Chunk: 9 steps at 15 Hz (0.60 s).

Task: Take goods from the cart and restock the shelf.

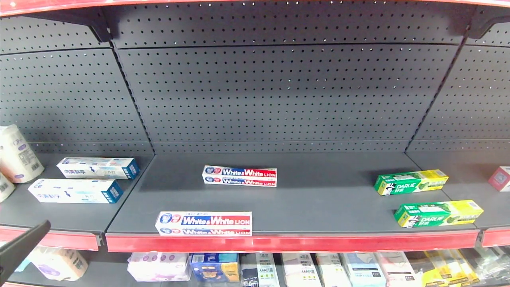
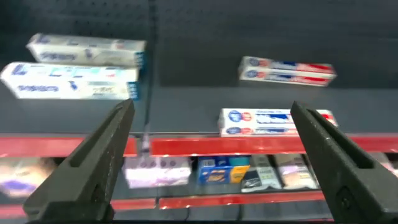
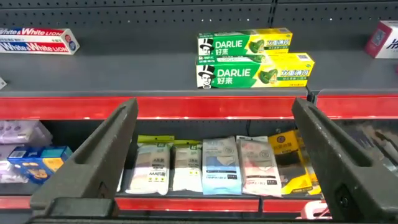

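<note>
The shelf (image 1: 318, 199) held two red-white toothpaste boxes (image 1: 239, 176), two green boxes (image 1: 410, 182) and two pale-blue boxes (image 1: 97, 167). The left gripper (image 2: 211, 106) and right gripper (image 3: 214, 102) each had fingers spread, empty.

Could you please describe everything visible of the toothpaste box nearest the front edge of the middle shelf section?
The front box is a long, slim carton, apparently cardboard, white with red and blue bands and white lettering. It looks closed and undamaged. It lies lengthwise along the front of the shelf, just behind the red edge strip, left of the section's middle. Only the shelf touches it; a matching box lies apart, farther back.
</note>
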### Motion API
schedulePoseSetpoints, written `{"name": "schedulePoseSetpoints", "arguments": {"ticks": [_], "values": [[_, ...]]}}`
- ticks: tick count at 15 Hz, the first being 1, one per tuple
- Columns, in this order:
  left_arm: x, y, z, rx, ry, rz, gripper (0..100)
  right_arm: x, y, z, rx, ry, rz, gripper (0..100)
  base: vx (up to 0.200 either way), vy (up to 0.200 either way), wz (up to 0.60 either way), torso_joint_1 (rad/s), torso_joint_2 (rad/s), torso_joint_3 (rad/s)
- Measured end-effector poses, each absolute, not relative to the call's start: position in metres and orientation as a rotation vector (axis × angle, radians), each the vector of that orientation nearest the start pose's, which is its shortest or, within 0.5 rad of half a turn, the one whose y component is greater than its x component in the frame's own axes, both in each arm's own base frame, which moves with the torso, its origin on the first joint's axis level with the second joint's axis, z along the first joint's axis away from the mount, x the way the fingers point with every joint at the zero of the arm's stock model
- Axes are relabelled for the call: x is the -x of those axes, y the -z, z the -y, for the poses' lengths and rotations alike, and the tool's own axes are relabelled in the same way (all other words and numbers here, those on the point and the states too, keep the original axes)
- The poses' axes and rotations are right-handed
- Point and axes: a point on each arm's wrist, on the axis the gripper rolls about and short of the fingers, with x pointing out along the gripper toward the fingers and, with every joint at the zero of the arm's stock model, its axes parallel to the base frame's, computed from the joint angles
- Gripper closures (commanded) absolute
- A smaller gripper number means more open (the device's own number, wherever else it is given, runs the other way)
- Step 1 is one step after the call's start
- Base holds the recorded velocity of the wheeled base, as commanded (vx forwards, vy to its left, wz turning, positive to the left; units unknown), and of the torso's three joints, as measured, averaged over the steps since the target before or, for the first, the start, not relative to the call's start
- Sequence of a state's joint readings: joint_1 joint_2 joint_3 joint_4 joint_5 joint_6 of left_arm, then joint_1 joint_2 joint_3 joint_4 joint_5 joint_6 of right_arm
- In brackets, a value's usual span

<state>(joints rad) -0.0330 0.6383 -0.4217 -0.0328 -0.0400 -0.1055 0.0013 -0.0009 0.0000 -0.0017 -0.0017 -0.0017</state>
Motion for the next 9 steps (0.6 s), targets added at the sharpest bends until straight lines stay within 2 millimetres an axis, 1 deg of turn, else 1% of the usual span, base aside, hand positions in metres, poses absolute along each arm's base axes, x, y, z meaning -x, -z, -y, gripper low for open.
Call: {"name": "schedulePoseSetpoints", "arguments": {"ticks": [2,5,7,9], "values": [[-0.070,-0.197,0.000,0.096,-0.039,-0.278,0,0.023,-0.076,0.000,0.002,0.000,0.003,0,0.000,0.000,0.00,0.000,0.00,0.000],[-0.100,-0.186,-0.006,0.084,-0.146,-0.487,0,0.023,-0.076,0.000,0.001,0.001,0.003,0,0.000,0.000,0.00,0.000,0.00,0.000],[-0.124,-0.180,-0.010,0.077,-0.185,-0.608,0,0.023,-0.076,0.000,0.001,0.000,0.002,0,0.000,0.000,0.00,0.000,0.00,0.000],[-0.150,-0.169,-0.012,0.019,-0.169,-0.729,0,0.023,-0.076,0.000,0.001,0.000,0.003,0,0.000,0.000,0.00,0.000,0.00,0.000]]}}
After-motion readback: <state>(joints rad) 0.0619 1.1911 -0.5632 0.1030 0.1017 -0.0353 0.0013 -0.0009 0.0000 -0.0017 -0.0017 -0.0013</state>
